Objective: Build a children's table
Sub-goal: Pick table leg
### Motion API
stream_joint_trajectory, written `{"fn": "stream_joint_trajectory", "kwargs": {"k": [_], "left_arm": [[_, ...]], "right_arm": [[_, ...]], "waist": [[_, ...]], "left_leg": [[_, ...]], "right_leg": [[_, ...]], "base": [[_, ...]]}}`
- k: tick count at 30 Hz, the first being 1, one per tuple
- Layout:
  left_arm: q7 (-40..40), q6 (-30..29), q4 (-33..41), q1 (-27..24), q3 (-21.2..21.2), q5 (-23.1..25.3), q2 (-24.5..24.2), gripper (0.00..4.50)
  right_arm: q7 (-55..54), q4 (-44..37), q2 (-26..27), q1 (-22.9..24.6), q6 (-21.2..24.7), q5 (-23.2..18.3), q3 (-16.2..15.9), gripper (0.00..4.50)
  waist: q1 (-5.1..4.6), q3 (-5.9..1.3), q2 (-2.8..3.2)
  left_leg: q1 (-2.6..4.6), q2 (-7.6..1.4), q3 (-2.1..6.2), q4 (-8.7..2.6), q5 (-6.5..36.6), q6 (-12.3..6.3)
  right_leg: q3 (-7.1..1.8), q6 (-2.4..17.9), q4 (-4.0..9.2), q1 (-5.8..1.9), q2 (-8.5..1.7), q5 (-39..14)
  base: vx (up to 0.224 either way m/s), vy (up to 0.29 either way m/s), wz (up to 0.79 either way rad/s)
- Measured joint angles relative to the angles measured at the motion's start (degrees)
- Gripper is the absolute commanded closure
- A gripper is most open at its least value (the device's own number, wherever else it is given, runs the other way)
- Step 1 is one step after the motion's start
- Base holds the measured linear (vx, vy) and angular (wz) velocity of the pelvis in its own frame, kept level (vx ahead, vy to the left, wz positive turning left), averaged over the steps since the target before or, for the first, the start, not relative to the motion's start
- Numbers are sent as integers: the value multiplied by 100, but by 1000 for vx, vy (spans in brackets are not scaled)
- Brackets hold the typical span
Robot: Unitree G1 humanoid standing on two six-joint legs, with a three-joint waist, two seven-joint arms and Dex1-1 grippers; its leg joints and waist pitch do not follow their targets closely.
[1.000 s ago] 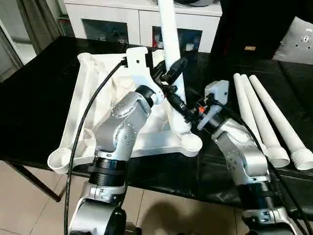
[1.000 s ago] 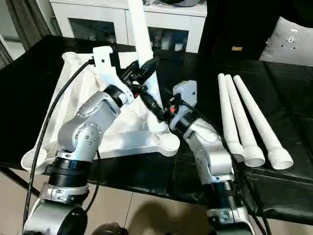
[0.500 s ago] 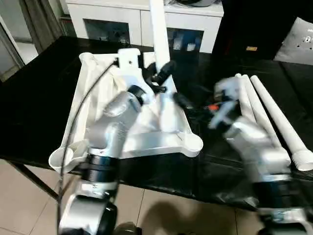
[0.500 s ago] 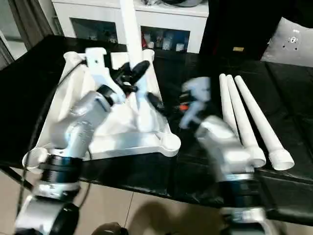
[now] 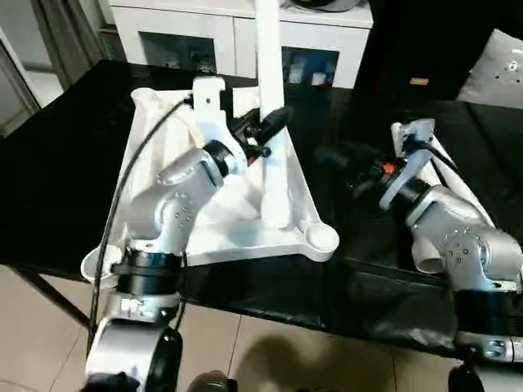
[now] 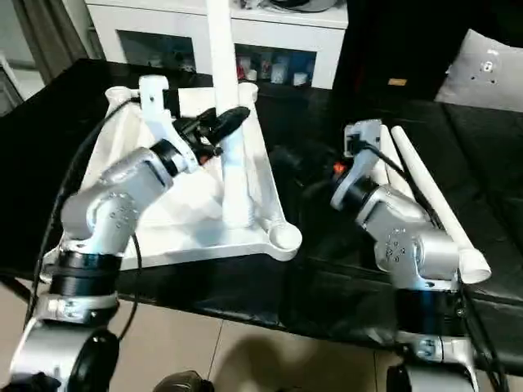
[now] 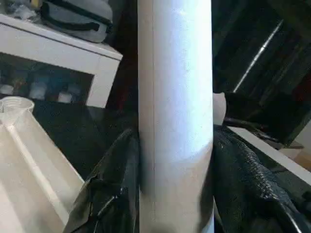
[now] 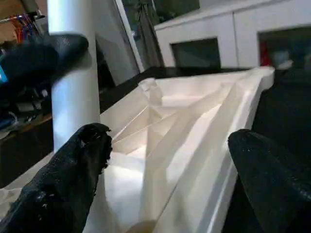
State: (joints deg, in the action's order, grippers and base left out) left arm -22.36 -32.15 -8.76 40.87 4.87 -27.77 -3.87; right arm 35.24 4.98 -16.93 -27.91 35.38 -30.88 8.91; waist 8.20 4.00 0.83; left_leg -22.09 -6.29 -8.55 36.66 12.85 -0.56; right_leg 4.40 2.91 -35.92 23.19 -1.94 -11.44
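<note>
Black cloth covers the counter (image 5: pixel 65 171), with a white cabinet (image 5: pixel 237 37) standing behind it. On the counter lies the table top (image 5: pixel 163 175), ribbed underside up, its round corner sockets exposed; the near-right socket (image 5: pixel 320 239) is empty.

My left end effector (image 5: pixel 263 129) is closed around one upright leg (image 5: pixel 270 106). In the left wrist view both black fingers (image 7: pixel 114 189) press against opposite sides of the white tube. The leg's lower end meets the top's underside just inboard of the near-right socket, beside it rather than inside it, as far as I can tell from the head views; whether it sits in any seat I cannot see.

My right end effector (image 8: pixel 170 179) is spread wide and holds nothing. In its wrist view the two fingers stand well apart, facing the table top and the upright leg. The right arm hangs over the counter between the top and the spare legs (image 5: pixel 458 184), which lie side by side at the right, partly hidden by the forearm.

Step in hand, by my judgement: fitting the first leg, with none clearly seated yet. The next move calls for carrying the leg's foot over a corner socket, keeping the tube upright, then pressing or twisting it home. The free right end effector could steady the top or brace the leg low down. A tilted leg would likely jam at the socket rim.
</note>
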Motion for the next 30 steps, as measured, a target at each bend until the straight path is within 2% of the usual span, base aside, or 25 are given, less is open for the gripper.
{"fn": "stream_joint_trajectory", "kwargs": {"k": [5, 8, 23, 30], "left_arm": [[-33, -23, 0, 0, 21, -13, -3, 270], [-57, -28, 0, -1, 16, -12, -2, 270], [-174, -175, 32, -20, -18, -132, -11, 270], [-171, -175, 60, -36, -27, -128, -11, 270]], "right_arm": [[2, -144, 10, 18, 255, -117, -34, 25], [-64, -211, -6, 38, -124, 249, -257, 25], [-125, -208, -12, 121, -292, 330, -259, 25], [-230, -188, 48, 119, 110, 104, -197, 25]], "waist": [[-1, 0, 0], [-4, 0, 0], [-5, 0, -1], [-4, 0, -1]], "left_leg": [[-1, 0, -2, 0, 0, 0], [0, 0, -2, 0, -1, 1], [0, 0, -12, 0, -4, -4], [-3, 0, -19, 0, -9, -12]], "right_leg": [[1, 0, 0, 0, -2, 0], [2, 0, 0, 0, -2, 0], [6, -1, -2, 0, -12, 1], [20, -1, -2, 0, -27, 1]], "base": [[0, 0, 0], [0, 0, 0], [0, 0, 0], [0, 0, 0]]}}
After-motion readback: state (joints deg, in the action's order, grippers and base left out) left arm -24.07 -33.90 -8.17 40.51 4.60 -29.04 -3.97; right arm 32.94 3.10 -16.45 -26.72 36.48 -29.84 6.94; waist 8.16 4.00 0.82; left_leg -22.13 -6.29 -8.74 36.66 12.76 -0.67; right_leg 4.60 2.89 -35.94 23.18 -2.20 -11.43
